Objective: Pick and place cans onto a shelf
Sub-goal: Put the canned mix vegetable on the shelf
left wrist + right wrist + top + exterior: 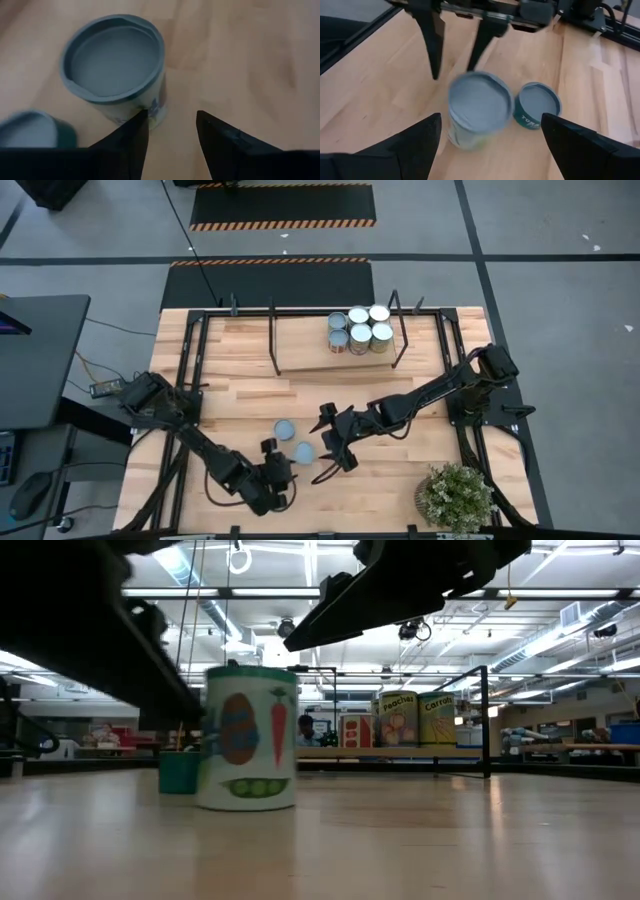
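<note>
Two loose cans, a taller one [304,452] and a short teal one [284,428], are seen on the tabletop [240,395] in front of the shelf [330,358], where six cans [360,330] are grouped. The taller can is flanked by the left gripper [283,470] and right gripper [330,448], both spread and empty.

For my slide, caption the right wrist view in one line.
Open right gripper hovers over a tall can beside a short teal can, with the open left gripper opposite.
</note>
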### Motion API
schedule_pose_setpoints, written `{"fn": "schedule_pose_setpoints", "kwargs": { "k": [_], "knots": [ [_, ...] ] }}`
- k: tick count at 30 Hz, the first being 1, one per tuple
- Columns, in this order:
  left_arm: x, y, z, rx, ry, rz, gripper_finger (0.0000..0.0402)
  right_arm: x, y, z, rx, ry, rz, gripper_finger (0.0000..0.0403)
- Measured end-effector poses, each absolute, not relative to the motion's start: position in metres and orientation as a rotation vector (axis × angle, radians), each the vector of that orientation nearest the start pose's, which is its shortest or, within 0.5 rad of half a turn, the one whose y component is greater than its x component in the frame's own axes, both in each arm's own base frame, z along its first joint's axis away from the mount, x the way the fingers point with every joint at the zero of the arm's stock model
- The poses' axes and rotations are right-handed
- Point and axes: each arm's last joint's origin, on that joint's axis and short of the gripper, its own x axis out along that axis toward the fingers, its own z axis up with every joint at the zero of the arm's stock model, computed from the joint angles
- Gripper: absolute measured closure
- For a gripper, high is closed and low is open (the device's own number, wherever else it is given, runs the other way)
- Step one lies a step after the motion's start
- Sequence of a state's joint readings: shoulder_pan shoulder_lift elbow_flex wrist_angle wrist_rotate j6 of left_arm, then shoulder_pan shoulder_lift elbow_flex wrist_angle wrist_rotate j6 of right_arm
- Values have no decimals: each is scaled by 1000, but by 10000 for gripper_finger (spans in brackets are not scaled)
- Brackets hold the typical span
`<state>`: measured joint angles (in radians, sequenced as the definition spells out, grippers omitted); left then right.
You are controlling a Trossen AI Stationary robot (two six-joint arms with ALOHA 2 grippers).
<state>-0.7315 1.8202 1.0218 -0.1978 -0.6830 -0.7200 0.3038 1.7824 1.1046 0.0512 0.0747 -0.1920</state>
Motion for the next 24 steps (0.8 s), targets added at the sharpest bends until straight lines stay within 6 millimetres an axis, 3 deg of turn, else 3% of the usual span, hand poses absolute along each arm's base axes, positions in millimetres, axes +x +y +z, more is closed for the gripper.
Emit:
{"fn": "schedule_pose_setpoints", "kwargs": {
  "k": [7, 14, 19, 24],
  "knots": [
    [285, -201, 150, 94, 725, 237, 230, 359, 124, 196, -346, 624, 175, 53],
    [284, -193, 151, 208, 814, 161, 230, 353, 128, 192, -303, 684, 68, 53],
    [277, -186, 161, 222, 858, 153, 230, 344, 122, 197, -286, 757, -40, 53],
    [278, -178, 156, 132, 915, 206, 219, 337, 112, 195, -176, 882, -37, 53]
  ]
}}
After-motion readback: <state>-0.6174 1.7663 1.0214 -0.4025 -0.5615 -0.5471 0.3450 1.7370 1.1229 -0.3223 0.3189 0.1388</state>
